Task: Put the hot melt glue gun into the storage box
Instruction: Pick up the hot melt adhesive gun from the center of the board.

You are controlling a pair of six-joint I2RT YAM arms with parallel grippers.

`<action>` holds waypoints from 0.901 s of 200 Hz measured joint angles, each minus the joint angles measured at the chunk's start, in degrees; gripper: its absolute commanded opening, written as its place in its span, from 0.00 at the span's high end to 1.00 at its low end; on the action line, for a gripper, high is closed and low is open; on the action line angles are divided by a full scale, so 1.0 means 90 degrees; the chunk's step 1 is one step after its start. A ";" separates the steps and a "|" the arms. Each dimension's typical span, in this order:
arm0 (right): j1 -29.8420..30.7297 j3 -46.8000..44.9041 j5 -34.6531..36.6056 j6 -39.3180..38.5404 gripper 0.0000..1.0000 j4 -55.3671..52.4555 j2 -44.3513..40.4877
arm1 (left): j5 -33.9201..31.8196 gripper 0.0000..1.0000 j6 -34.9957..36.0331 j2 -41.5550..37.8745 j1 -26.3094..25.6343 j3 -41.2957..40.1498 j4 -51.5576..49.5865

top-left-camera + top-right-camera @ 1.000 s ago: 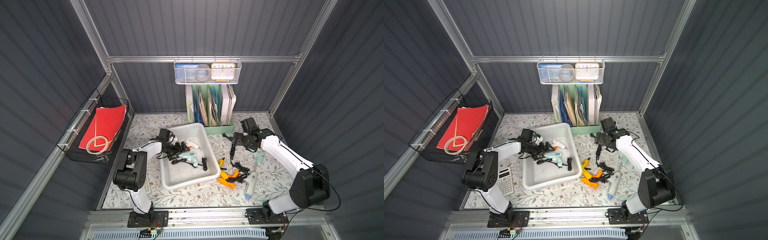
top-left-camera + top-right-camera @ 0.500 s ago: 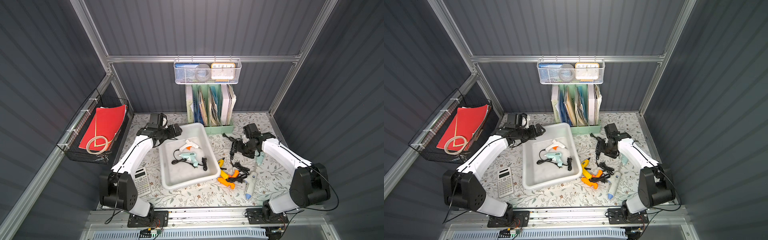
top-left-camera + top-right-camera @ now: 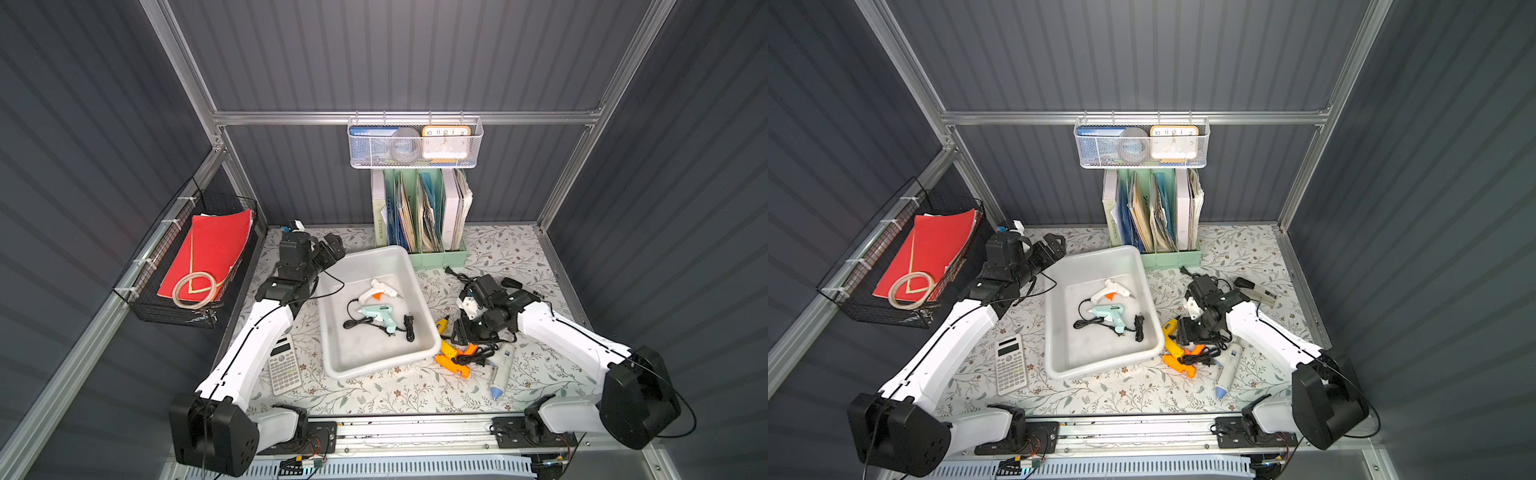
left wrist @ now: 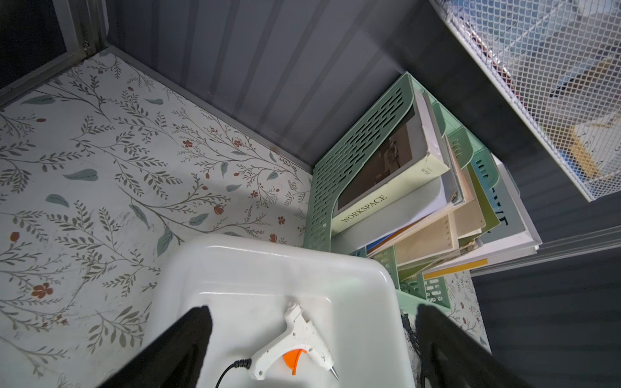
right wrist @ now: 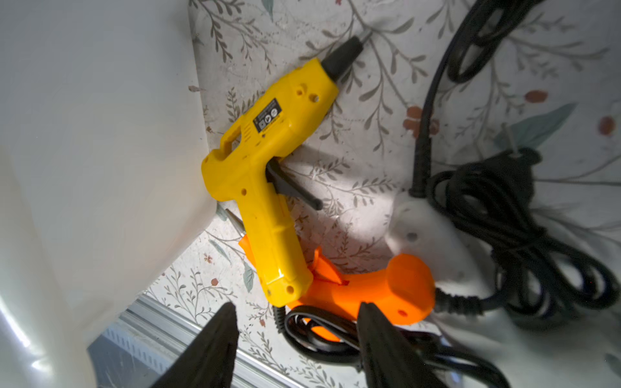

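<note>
Right claw (image 5: pixel 295 307), jaws apart & empty, hangs over the yellow glue gun (image 5: pixel 265 168), which lies on the table against the box (image 3: pixel 365 353) wall. We'd centre on its handle, clear of the cords (image 5: pixel 504 218), then squeeze. Left claw (image 4: pixel 312 310) is wide apart, empty.

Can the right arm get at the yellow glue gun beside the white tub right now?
Probably yes. The right gripper hangs close over the yellow glue gun with jaws apart, and nothing covers it. The storage box wall crowds one side, and the handle overlaps an orange glue gun.
</note>
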 measured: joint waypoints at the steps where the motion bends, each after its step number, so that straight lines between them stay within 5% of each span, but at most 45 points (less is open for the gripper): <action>1: 0.0012 0.0000 0.0000 0.0007 0.43 0.0007 -0.0007 | 0.0000 0.00 -0.0002 0.0005 0.0000 0.0000 0.0012; 180: 0.1022 0.0204 0.0831 0.0255 0.44 0.0364 0.1139 | 0.0359 0.00 -0.0437 0.0593 0.0000 -0.0017 0.0733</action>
